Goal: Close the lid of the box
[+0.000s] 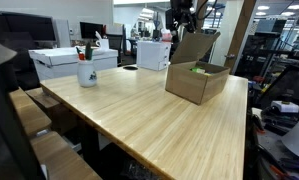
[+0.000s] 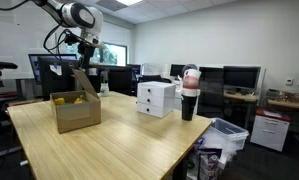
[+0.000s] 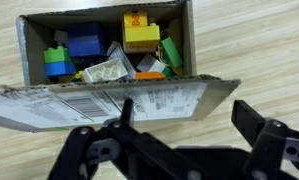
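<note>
The brown cardboard box [image 1: 196, 82] stands on the wooden table, seen in both exterior views [image 2: 77, 113]. Its lid [image 1: 194, 45] is one flap standing open and tilted upward [image 2: 84, 82]. In the wrist view the box [image 3: 24, 50] holds coloured toy blocks and some paper, and the lid [image 3: 109, 103], with a printed label on it, lies across the view below the opening. My gripper [image 3: 185, 115] is open, just above the lid's free edge [image 1: 181, 25] [image 2: 86, 62]. Its left finger overlaps the flap and its right finger is over bare table.
A white mug [image 1: 87, 70] with items in it stands on the table away from the brown box, and a white box stands behind the table. A white drawer unit and a dark cup [image 2: 189, 97] stand near the table's edge. Chairs line the table's edge [image 1: 29, 110].
</note>
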You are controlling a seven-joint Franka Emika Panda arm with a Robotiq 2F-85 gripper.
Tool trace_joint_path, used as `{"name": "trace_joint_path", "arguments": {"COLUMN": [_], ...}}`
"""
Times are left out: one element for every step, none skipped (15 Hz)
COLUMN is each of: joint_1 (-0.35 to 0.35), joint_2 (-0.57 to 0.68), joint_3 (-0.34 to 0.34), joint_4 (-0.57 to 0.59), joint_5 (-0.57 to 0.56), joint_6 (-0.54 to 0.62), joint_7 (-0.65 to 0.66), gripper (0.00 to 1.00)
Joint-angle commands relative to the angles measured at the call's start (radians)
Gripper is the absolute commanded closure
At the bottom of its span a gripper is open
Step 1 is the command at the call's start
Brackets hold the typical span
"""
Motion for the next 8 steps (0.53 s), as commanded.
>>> {"name": "trace_joint_path", "arguments": {"joint_1": [-0.02, -0.021, -0.022, -0.023, -0.025, -0.027, -0.03, -0.032], "joint_2": [-0.1, -0.124, -0.138, -0.152, -0.165, -0.178, -0.195, -0.208], "joint_3": [0.014, 0.016, 0.017, 0.018, 0.019, 0.019, 0.019, 0.019], "joint_4": [-0.134, -0.168, -0.188, -0.209, -0.228, -0.249, -0.274, -0.294], "joint_5": [0.033, 0.031, 0.031, 0.035, 0.038, 0.043, 0.048, 0.055], "joint_6": [0.121, 0.163, 0.185, 0.208, 0.224, 0.243, 0.258, 0.27], "joint_7": [0.013, 0.002, 0.006, 0.002, 0.004, 0.003, 0.006, 0.005], "gripper": [0.0, 0.0, 0.0, 0.0, 0.0, 0.0, 0.0, 0.0]}}
